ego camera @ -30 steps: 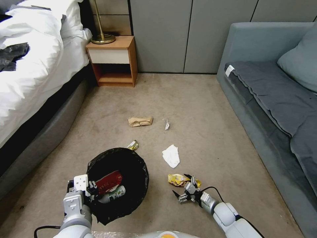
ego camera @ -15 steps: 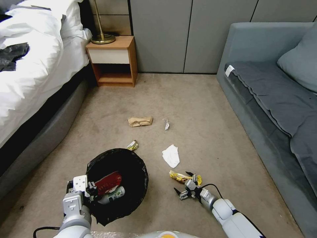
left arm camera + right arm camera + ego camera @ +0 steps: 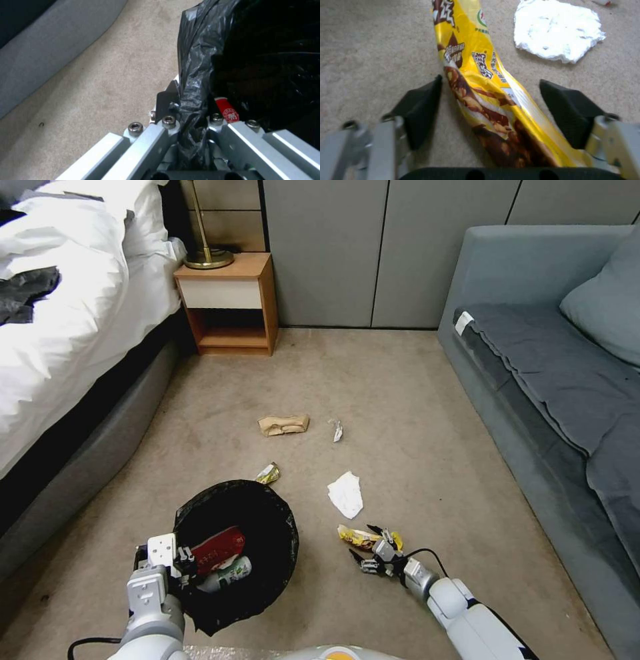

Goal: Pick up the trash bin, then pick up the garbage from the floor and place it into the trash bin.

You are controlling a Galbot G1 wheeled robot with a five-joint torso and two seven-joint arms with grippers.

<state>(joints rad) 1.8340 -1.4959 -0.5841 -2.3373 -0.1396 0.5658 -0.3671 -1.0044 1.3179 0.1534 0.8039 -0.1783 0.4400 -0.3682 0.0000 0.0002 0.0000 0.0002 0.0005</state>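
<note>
The trash bin [image 3: 267, 580], lined with a glossy black bag [image 3: 200, 50], hangs low at my left with my left gripper [image 3: 179, 567] shut on its rim [image 3: 190, 110]. Inside lie a red-and-white carton [image 3: 220, 548] and a green-labelled bottle [image 3: 232, 572]. My right gripper [image 3: 373, 553] is down at the carpet, open, its black fingers straddling a yellow snack wrapper [image 3: 353, 537]. In the right wrist view the wrapper [image 3: 466, 50] runs between the fingers [image 3: 420, 107] of that gripper [image 3: 490, 92]. A white tissue [image 3: 345, 495] lies just beyond.
More garbage lies farther out: a small yellow wrapper [image 3: 268, 473], a brown paper bag [image 3: 283, 425] and a white scrap [image 3: 337, 431]. A bed [image 3: 60, 333] borders the left, a grey sofa [image 3: 553, 380] the right, and a wooden nightstand [image 3: 227, 303] stands by the wall.
My right gripper has edged forward and down onto the yellow wrapper, which now sits between its fingers. The left arm and bin have stayed put.
</note>
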